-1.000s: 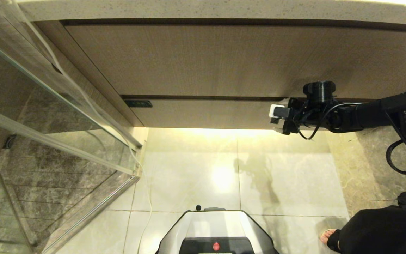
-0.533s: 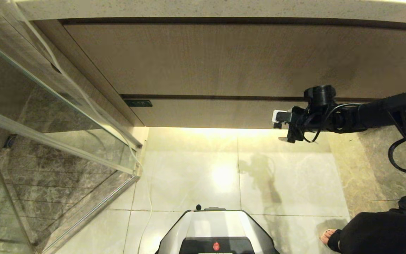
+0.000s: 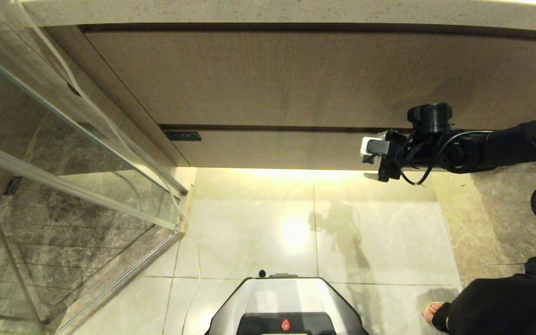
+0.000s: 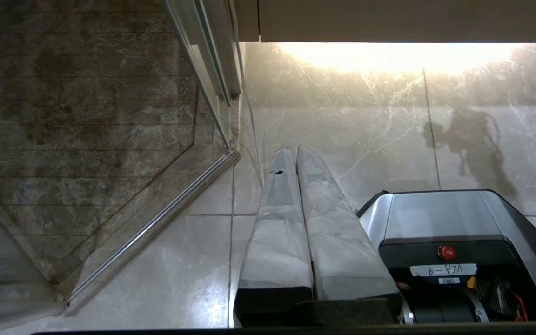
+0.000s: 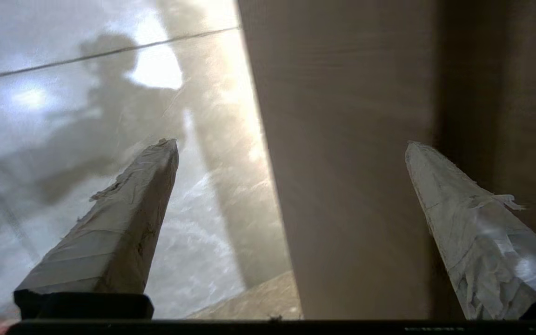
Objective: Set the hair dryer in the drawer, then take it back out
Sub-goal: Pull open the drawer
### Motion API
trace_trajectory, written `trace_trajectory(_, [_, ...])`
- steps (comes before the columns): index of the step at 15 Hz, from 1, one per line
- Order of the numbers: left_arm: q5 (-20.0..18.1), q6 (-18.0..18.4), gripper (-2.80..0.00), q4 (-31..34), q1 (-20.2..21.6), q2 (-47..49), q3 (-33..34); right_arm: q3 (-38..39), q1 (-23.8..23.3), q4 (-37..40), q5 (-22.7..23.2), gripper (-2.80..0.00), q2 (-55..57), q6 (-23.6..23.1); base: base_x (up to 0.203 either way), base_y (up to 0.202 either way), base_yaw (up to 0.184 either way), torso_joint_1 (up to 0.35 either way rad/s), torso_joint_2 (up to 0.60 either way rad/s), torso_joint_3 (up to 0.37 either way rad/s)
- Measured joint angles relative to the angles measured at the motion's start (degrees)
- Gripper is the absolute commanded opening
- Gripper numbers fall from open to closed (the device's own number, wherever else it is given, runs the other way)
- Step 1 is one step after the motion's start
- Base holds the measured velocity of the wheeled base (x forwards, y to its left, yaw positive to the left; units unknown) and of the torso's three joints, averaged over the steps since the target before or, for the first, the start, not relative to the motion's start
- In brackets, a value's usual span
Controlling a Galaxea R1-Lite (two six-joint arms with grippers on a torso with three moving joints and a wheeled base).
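The hair dryer is out of view. The drawer shows only as shut wood-grain fronts under the countertop, a tall upper front (image 3: pixel 272 79) and a narrow lower front (image 3: pixel 272 149). My right gripper (image 3: pixel 369 160) reaches in from the right and is open, level with the lower front's bottom edge. In the right wrist view the right gripper (image 5: pixel 289 143) holds nothing. One finger (image 5: pixel 123 218) stands over the floor. The other finger (image 5: pixel 463 218) stands by the dark seam, with the lower front (image 5: pixel 351 163) between them. My left gripper (image 4: pixel 291 150) hangs parked over the floor, shut and empty.
A glass shower enclosure (image 3: pixel 63 139) fills the left, with a thin white cord (image 3: pixel 196 260) running down beside it. My base (image 3: pixel 286 307) is at the bottom middle. A person's sandalled foot (image 3: pixel 435 314) and dark clothing (image 3: pixel 505 302) are at the bottom right.
My right gripper dipped toward the floor, then rose again and sits slightly further right. It stayed open. The fronts have not moved.
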Motion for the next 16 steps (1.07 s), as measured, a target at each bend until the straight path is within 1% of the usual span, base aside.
trace_trajectory(3, [0.0, 0.0, -2.8, 0.0, 0.0, 0.0, 0.0, 0.4, 0.1, -5.4, 1.2, 0.0, 0.7, -0.1, 0.0, 0.0, 0.0, 0.0, 0.0, 0.0])
trace_trajectory(7, [0.0, 0.0, -2.8, 0.0, 0.0, 0.0, 0.0, -0.2, -0.1, -7.9, 1.6, 0.0, 2.3, 0.1, 0.0, 0.0, 0.0, 0.0, 0.0, 0.0])
trace_trajectory(11, [0.0, 0.0, -2.8, 0.0, 0.0, 0.0, 0.0, -2.0, 0.0, -8.7, 3.6, 0.0, 4.3, 0.0, 0.0, 0.0, 0.0, 0.0, 0.0, 0.0])
trace_trajectory(14, [0.0, 0.0, -2.8, 0.0, 0.0, 0.0, 0.0, -2.5, 0.0, -11.7, 5.9, 0.0, 5.1, -0.1, 0.0, 0.0, 0.0, 0.0, 0.0, 0.0])
trace_trajectory(16, [0.0, 0.0, -2.8, 0.0, 0.0, 0.0, 0.0, -2.6, -0.1, -11.8, 6.5, 0.0, 5.3, -0.3, 0.0, 0.0, 0.0, 0.0, 0.0, 0.0])
